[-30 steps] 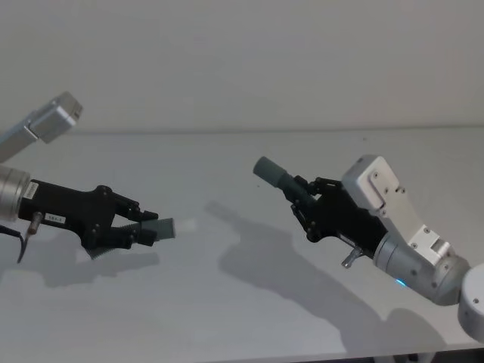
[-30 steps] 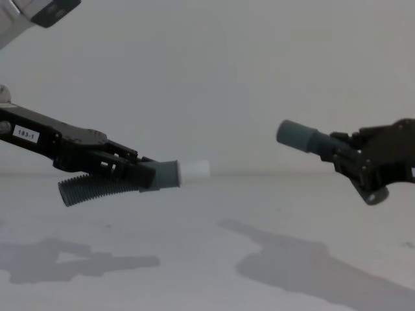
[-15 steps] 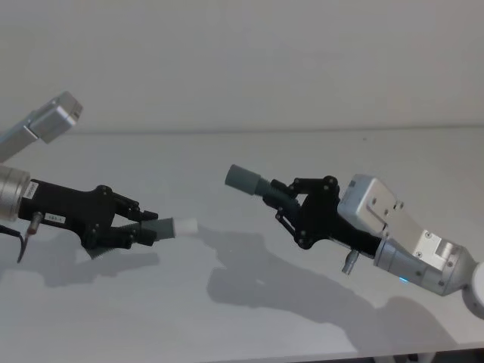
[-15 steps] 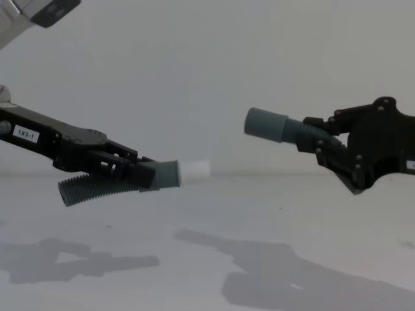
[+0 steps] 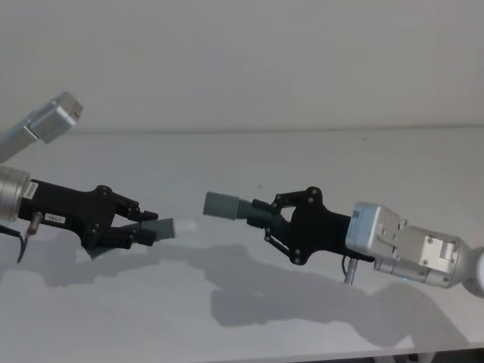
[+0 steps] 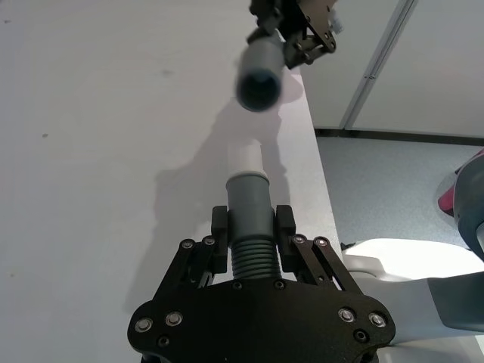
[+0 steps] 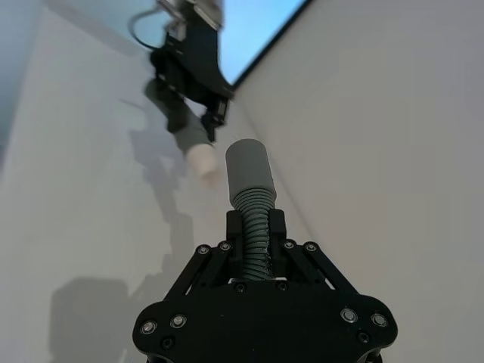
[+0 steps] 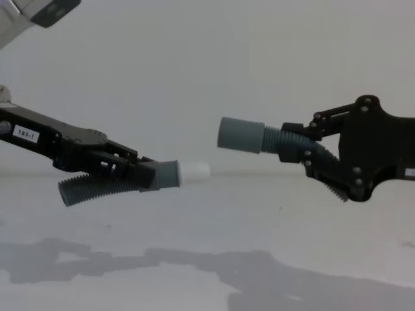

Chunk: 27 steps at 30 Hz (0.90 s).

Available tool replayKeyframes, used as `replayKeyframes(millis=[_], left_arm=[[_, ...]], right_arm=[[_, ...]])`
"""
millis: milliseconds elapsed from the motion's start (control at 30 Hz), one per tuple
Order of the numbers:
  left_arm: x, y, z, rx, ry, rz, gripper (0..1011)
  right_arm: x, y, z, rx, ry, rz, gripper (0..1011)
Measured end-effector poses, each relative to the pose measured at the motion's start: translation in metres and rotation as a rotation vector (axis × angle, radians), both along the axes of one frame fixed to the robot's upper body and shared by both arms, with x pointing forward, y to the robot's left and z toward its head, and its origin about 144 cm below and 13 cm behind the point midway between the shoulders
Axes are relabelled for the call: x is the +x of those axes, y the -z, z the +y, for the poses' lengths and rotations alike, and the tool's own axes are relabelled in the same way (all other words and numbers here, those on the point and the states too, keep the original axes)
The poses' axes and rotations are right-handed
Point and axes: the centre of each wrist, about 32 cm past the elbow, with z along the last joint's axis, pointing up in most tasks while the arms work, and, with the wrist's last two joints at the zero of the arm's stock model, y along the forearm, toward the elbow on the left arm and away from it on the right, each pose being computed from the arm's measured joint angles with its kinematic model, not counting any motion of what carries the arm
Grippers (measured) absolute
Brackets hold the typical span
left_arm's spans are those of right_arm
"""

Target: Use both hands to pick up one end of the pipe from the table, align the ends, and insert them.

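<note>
While left pincer (image 8: 144,175) and right pincer (image 8: 303,153) are clamping plug hose (image 8: 170,173) and socket hose (image 8: 241,135) aloft, aligning is under way and inserting is waiting.

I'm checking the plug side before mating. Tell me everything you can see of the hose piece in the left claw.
The hose piece is dark grey, seemingly flexible plastic: a ribbed, curved body, a smooth cuff, then a narrower white plug tip. The left claw is shut on it just behind the cuff, the ribbed tail hanging free below the fingers. It is held above the table, tip toward the wider socket, which sits higher and apart.
</note>
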Motion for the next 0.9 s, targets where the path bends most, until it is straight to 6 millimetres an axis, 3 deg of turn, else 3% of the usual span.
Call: replayKeyframes(millis=[467, 900], left_arm=[[0.0, 0.0, 0.0, 0.0, 0.0, 0.0, 339], [0.0, 0.0, 0.0, 0.0, 0.0, 0.0, 339]], right_arm=[[0.022, 0.002, -0.005, -0.04, -0.22, -0.066, 166], [0.032, 0.003, -0.009, -0.051, -0.254, -0.1, 166]])
